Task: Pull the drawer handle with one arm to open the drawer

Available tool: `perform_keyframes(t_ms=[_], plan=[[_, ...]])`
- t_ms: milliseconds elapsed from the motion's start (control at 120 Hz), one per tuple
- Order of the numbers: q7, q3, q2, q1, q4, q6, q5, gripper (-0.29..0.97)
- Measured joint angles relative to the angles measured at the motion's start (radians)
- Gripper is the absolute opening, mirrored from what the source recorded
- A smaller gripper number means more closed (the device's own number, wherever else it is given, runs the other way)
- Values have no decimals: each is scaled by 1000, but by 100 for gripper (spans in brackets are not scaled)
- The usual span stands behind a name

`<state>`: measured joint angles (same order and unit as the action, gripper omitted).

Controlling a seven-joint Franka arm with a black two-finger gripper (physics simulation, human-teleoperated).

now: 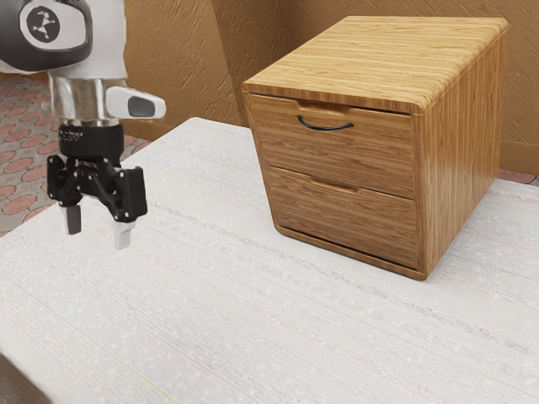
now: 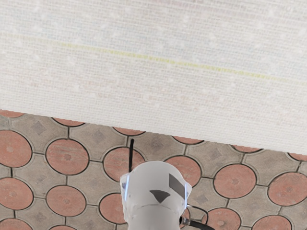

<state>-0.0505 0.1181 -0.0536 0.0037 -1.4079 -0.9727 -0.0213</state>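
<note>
At the exterior view's left, the white arm [image 1: 80,50] comes down from the upper corner, and its black gripper [image 1: 98,231] hangs with fingers pointing down over the left part of the pale, grainy table [image 1: 253,337]. The two fingers stand wide apart with only air between them, and they hold nothing. Behind the arm, beyond the table's far-left edge, lies a floor [image 1: 17,168] of reddish round pavers set in grey, backed by a brown wall [image 1: 185,59].

The middle of the table is bare surface, and the gripper is well apart from anything to its right.

Toward the exterior view's right, on the far side of the table, stands a wooden cabinet [image 1: 459,143] with a rounded top and two drawers on the face turned toward the gripper. The top drawer [image 1: 354,160] carries a thin, dark, curved handle [image 1: 325,126] near its upper edge, just under a shallow notch. The lower drawer [image 1: 345,217] sits directly beneath it. Both drawer fronts lie flush with the cabinet's face.

In the wrist view, the table's edge runs across above the pavers. A faint yellowish line [image 2: 168,61] crosses the table surface, and a white rounded part of the arm's base [image 2: 156,196] stands on the floor near that edge.
</note>
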Motion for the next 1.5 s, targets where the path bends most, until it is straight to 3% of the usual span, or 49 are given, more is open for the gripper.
perform_keyframes(t_ms=[108, 233, 325, 400, 550, 733, 883, 1133, 1358, 1500], plan=[[-17, -1, 0, 40, -15, -187, -5, 68], [-34, 7, -3, 12, -11, -307, 0, 68], [-106, 32, -22, -12, 185, -312, 48, 68], [-244, 5, -13, 11, 245, -348, 74, 68], [-521, -62, 25, -33, 245, -508, -24, 68], [-777, -68, 95, -117, 238, -680, -51, 68], [-936, -64, 60, -105, -8, -885, -32, 68], [-1127, -66, 30, -41, -189, -1159, 19, 68], [-1246, -99, 22, 32, -240, -1296, 45, 68], [-1300, -115, 30, 27, -244, -1350, 46, 68]])
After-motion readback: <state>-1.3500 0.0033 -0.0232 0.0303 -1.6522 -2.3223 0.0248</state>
